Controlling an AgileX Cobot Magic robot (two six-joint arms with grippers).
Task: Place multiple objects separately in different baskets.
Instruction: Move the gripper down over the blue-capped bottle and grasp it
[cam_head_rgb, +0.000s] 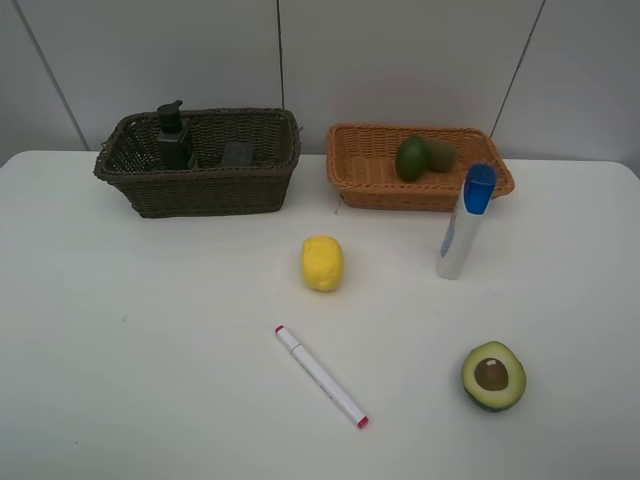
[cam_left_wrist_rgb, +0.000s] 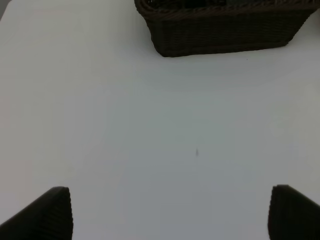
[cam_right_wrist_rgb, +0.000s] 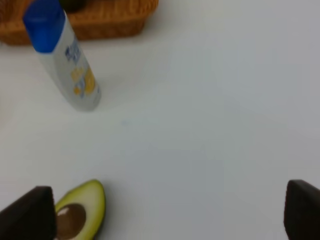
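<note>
The left end effector (cam_left_wrist_rgb: 170, 214) and right end effector (cam_right_wrist_rgb: 165, 212) are standing open, holding nothing. The upright blue-capped white tube (cam_head_rgb: 462, 225) is likely risking toppling if brushed.

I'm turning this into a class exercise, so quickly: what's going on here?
A two-armed robot is sorting things into baskets. The dark basket holds a bottle and an eraser; the orange basket holds an avocado and a kiwi. A lemon, a marker, a standing tube and a half avocado sit on the table. The left gripper and right gripper are open and empty; the right is by the half avocado.
</note>
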